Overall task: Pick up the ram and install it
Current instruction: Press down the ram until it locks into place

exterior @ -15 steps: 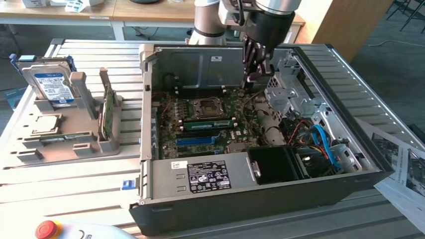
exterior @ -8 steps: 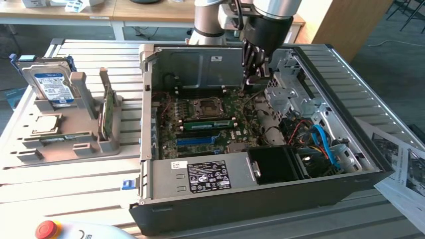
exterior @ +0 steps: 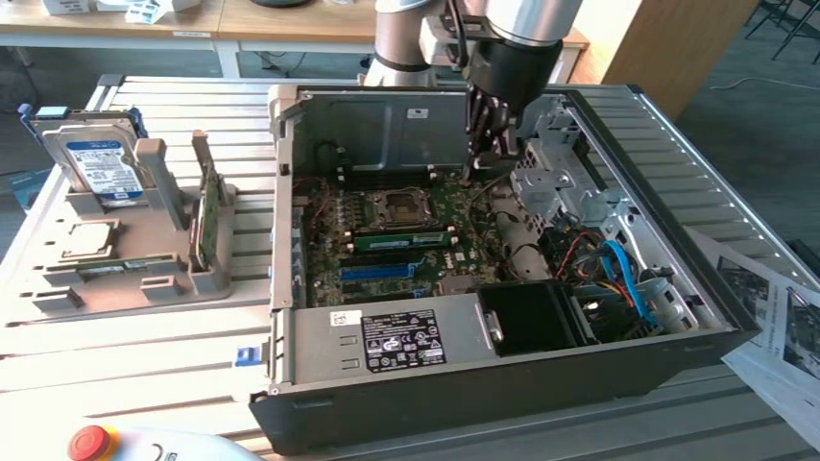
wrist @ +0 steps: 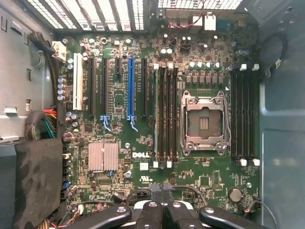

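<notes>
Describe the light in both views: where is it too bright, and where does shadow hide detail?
Exterior view: daylight is bright on the slatted table; the inside of the computer case is dimmer, darkest around the black box. Wrist view: the vent slots glow white with glare; the motherboard is evenly lit; the black cable sleeve is lost in shadow.

The bench (exterior: 167,355) is a pale surface of long metal slats. An open black computer case (exterior: 513,384) lies on its side across the middle and takes up most of the room. Just beside the case, on the exterior view's left, sits a grey moulded parts tray (exterior: 129,288). Printed paper sheets (exterior: 775,327) lie near the case on the exterior view's right. At the near edge on the exterior view's left is a red emergency-stop button (exterior: 92,442). A small blue piece (exterior: 248,358) lies by the case's near corner.
</notes>
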